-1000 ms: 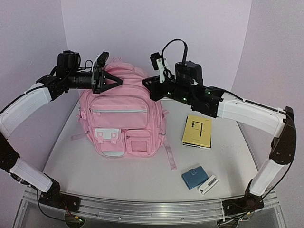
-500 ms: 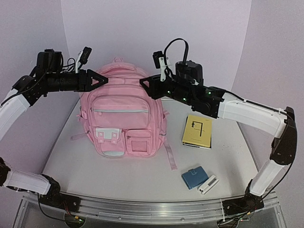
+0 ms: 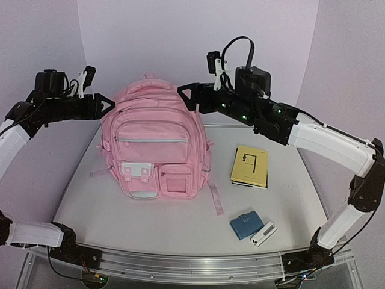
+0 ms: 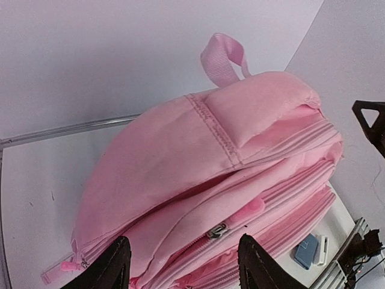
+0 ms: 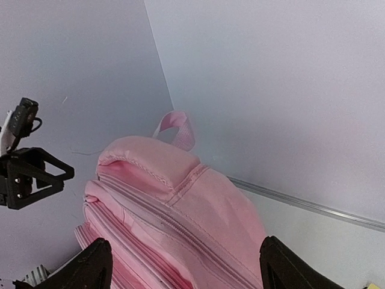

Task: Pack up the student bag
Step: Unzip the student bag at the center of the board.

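Seen from above, the left gripper (image 3: 110,102) is hovering at the upper left of the frame. It is pointing right toward the upper left shoulder of the bag, with a slim gap showing between them. Its two black fingers (image 4: 113,268) are spread wide and holding nothing.

The large light-pink fabric student backpack (image 3: 154,144) is sitting at the centre of the frame on the pale grey table (image 3: 108,211), front pockets facing the camera. Its long axis is running from the top handle at the upper middle down to the pockets at the lower middle. In the left wrist view, a metal zip slider (image 4: 216,230) is showing at the lower middle, on a zip line curving across the bag's top. I cannot tell whether that zip is parted.

The right gripper (image 3: 182,96) is hanging just right of the bag's top, pointing left, its fingers (image 5: 93,265) also wide apart and empty. The bag's top is lying between the two grippers. The two arms look about equally near it, and neither is touching it.

To the right of the bag, a flat yellow book (image 3: 249,165) is lying. At the lower right, a small blue pouch (image 3: 245,225) is resting just beside a small white oblong object (image 3: 263,233).

Counted: one backpack, one book, one pouch, one white object, two grippers.
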